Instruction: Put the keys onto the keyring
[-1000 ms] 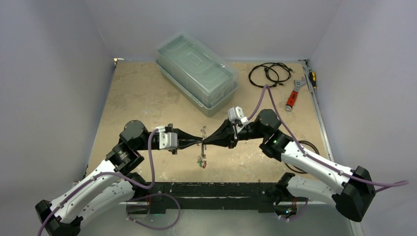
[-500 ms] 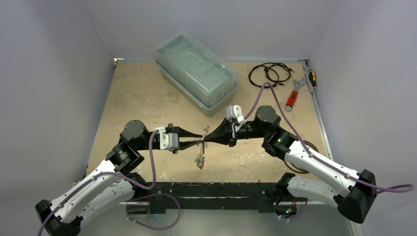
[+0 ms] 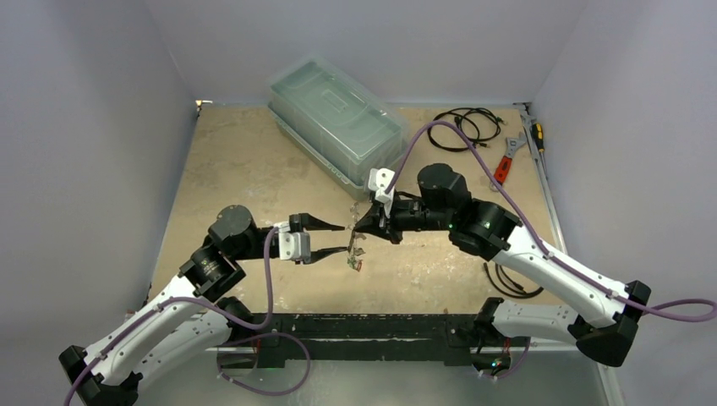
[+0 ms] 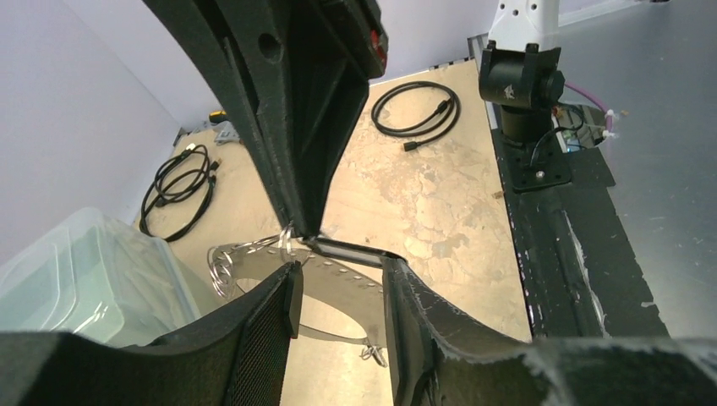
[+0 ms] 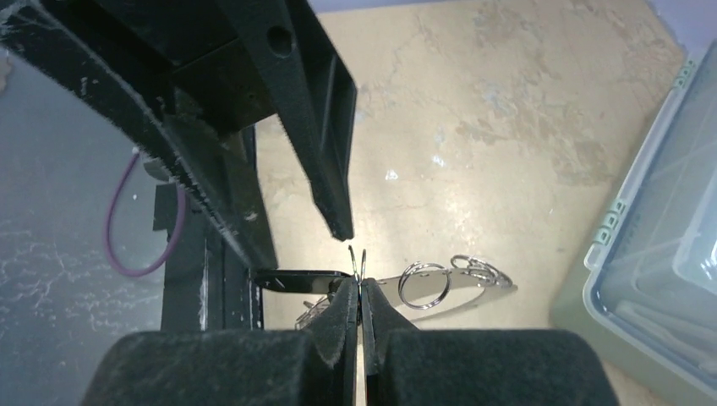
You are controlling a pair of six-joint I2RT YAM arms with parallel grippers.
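The thin, flat, silver metal keyring [image 5: 469, 294] with small holes along its rim hangs in the air in front of the clear plastic lidded box [image 3: 338, 127], and small keys [image 3: 353, 262] with coloured tags dangle under it. The right gripper [image 3: 362, 230], reaching from the right, is clenched on the ring's edge. The left gripper [image 3: 342, 238], reaching from the left, is released, its black fingers [image 4: 262, 338] standing apart with the ring seen in their gap

The keyring [image 4: 338, 269] is silver (dotted with holes), the left claw [image 3: 340, 238] and right claw [image 3: 362, 227] black, the desk [image 3: 237, 161] mottled beige, the box [image 3: 338, 127] translucent green, the wrench [image 3: 500, 173] red-handled.
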